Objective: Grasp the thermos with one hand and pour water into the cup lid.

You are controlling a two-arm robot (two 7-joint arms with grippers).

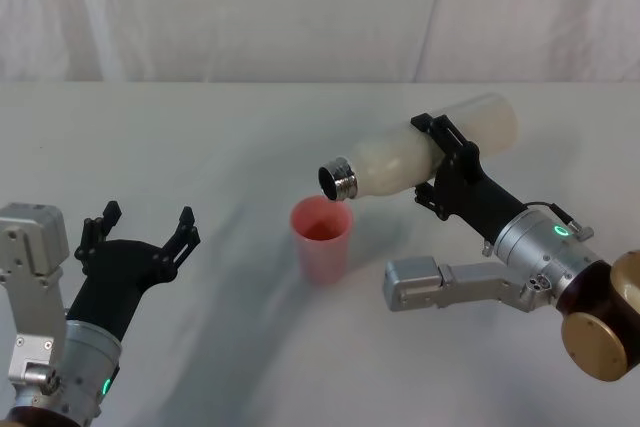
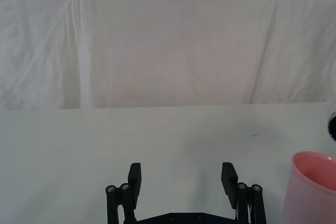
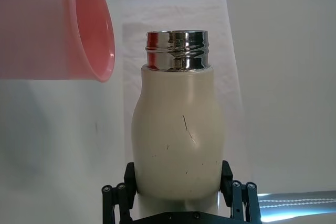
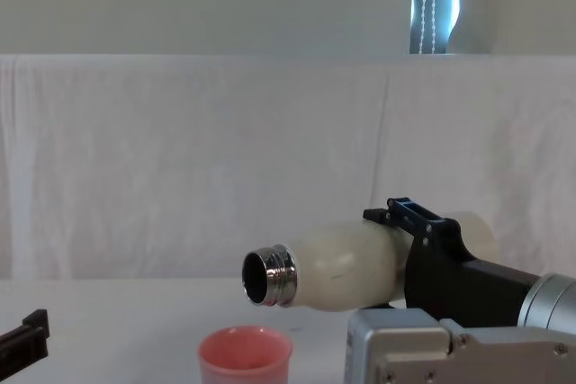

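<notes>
1. Right gripper: clamping the thermos round its body, holding it tipped nearly level so its steel neck is hanging just above the cup lid, apparently for pouring.
2. Cup lid: standing upright mid-table.
3. Left gripper: idling near left, fingers spread, holding nothing.
4. Chest view: showing the neck clear of the rim; water cannot be seen.

White draped backdrop; white table

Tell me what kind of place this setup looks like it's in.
Probably a robot test or data-collection station, not a kitchen: a white-covered table backed by a draped white sheet, with the right gripper tipping a thermos over a pink cup and the left gripper idle.
</notes>
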